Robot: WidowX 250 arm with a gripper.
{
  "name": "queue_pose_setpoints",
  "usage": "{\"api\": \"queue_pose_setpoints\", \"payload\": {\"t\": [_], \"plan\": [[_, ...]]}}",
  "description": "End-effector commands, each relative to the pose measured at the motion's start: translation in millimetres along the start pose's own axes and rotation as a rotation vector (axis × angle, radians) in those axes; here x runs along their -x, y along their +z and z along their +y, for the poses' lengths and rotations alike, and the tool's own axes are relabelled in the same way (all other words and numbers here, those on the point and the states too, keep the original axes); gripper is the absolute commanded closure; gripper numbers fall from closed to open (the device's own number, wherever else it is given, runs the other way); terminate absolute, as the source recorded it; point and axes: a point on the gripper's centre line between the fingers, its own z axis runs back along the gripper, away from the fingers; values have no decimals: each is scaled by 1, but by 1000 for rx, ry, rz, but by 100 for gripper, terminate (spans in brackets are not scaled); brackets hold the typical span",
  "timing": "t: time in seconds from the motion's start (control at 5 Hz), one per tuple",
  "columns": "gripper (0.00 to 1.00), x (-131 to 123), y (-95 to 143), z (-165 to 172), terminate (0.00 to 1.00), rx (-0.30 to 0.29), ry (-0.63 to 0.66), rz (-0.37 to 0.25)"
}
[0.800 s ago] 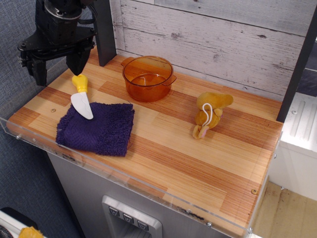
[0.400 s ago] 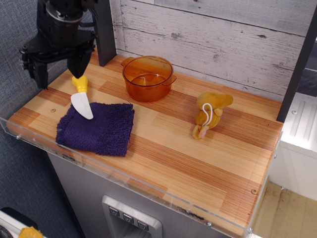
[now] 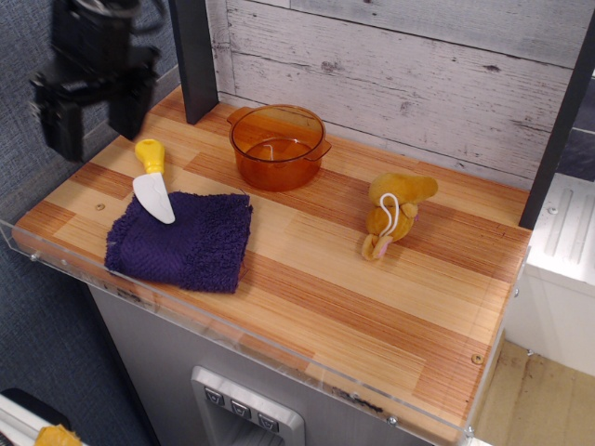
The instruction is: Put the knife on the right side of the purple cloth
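The knife (image 3: 152, 180) has a yellow handle and a white blade. It lies at the far left of the wooden table, with its blade tip resting on the back left corner of the purple cloth (image 3: 182, 239). My gripper (image 3: 91, 125) is black and blurred by motion. It hangs in the air above and to the left of the knife handle, with its fingers apart and nothing between them.
An orange see-through pot (image 3: 277, 145) stands behind the cloth. A yellow plush toy (image 3: 393, 214) lies at centre right. A dark post (image 3: 193, 58) rises at the back left. A clear rim (image 3: 232, 325) edges the table front.
My gripper has moved slightly to the left. The knife and the cloth have not moved.
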Motion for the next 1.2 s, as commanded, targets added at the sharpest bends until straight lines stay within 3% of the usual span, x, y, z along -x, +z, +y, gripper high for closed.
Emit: {"api": "queue_pose_setpoints", "payload": {"t": [0.0,0.2,0.4,0.6,0.8,1.0], "plan": [[0,-17,9,7,0,-79,173,-27],[0,-21,-4,5,0,-116,160,-41],[0,-47,-3,7,0,174,41,-6],[0,-58,-6,10,0,396,63,15],[0,-49,-13,4,0,423,51,91],[0,-39,-22,-5,0,408,-7,133]]}}
